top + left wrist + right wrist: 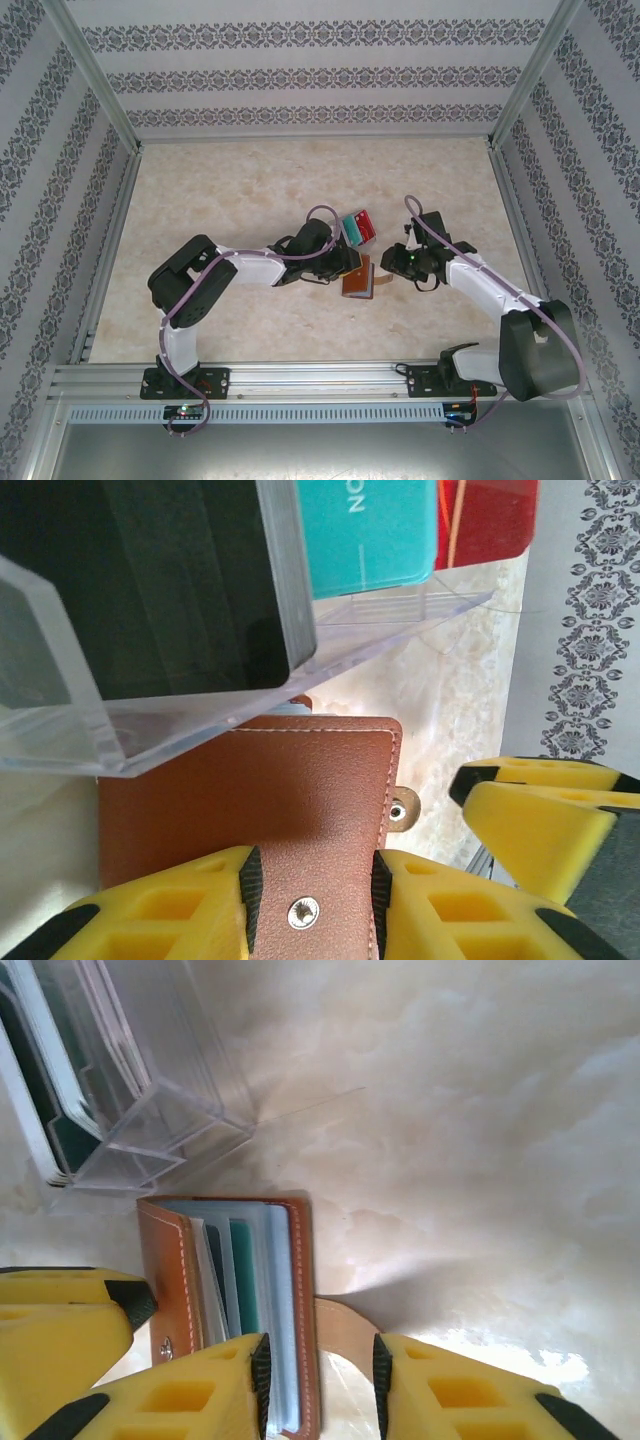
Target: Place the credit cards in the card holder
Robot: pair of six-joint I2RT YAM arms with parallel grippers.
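— Seen from above, where is the card holder (pixel 357 280)?
— It lies on the table (pixel 230 190) between the left pincer (pixel 343 264) and the right pincer (pixel 393 262), just beside the clear tray (pixel 358 228).
— And from the left wrist?
— The left pincer (pixel 312 885) is partly open at the holder's brown cover (pixel 305 912), with the snap stud between its fingers. The card holder (pixel 250 800) meets the clear tray (pixel 200 730). A dark card (pixel 150 580), a teal card (pixel 365 530) and a red card (pixel 490 520) stand in the tray. The right pincer's fingers (pixel 530 815) are close by.
— The right wrist?
— The card holder (pixel 165 1260) stands open near the clear tray (pixel 150 1100), and the edge of a teal card (pixel 243 1270) shows in its slots. The right pincer (pixel 320 1375) sits partly open around the cover's edge and the tab. Whether it presses on them cannot be told.
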